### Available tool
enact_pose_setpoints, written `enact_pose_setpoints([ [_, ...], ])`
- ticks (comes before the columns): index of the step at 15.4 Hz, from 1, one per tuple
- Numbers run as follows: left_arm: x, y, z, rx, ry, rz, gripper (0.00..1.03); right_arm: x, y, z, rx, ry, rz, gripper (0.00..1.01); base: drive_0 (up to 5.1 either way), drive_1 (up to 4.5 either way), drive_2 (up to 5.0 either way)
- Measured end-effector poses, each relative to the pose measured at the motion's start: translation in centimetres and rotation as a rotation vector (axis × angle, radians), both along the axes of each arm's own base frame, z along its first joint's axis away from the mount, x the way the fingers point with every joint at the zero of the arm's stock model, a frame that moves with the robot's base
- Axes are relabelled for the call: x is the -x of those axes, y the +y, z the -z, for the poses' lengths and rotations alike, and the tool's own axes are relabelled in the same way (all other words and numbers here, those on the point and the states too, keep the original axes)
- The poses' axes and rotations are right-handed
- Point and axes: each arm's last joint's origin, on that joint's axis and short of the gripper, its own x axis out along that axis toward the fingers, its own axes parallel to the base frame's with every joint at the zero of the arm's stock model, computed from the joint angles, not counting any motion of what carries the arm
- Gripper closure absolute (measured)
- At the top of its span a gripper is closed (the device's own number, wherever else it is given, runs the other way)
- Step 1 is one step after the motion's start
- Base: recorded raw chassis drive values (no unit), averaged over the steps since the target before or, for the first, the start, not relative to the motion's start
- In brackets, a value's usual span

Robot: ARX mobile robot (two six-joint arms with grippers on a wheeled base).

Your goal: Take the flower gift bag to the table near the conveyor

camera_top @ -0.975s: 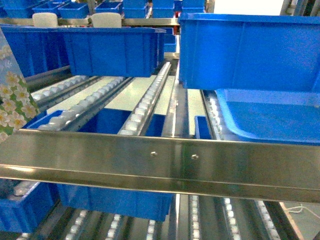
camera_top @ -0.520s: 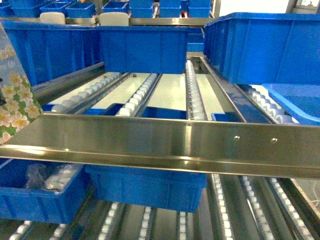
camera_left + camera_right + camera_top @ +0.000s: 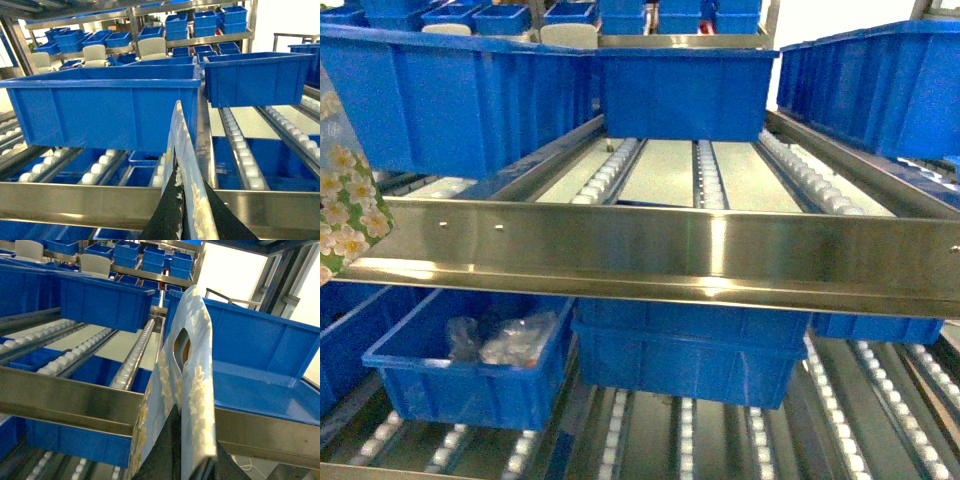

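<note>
Head view: only a slice of the flower gift bag (image 3: 342, 205) shows at far left edge, white blossoms on green, in front of the conveyor (image 3: 700, 180) w/ its roller lanes and steel front rail (image 3: 650, 250). Blue bins (image 3: 470, 95) sit on the lanes; a lower bin (image 3: 470, 370) holds clear plastic-wrapped items. Left wrist view: bag (image 3: 182, 165) seen edge-on, long axis upright, top edge pointing up toward rack; left gripper (image 3: 192, 215) has dark fingers (image 3: 167, 210) pressed on both faces of the bag, clamped on it. Right wrist view: bag (image 3: 192, 375) also upright, cut-out handle hole near top, leaning slightly; right gripper (image 3: 185, 450) fingers (image 3: 167, 445) pinch its lower part. Bag is held in air before the rack, not on any surface.
</note>
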Motion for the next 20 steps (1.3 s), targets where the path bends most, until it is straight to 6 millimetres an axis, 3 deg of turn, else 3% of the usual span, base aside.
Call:
enact_pose_setpoints([
  [20, 0.02, 0.0, -0.06, 0.002, -0.005, 0.0, 1.01, 0.08, 0.01, -0.09, 0.002, -0.009, 0.0, 0.99, -4.8, 1.21, 3.6],
])
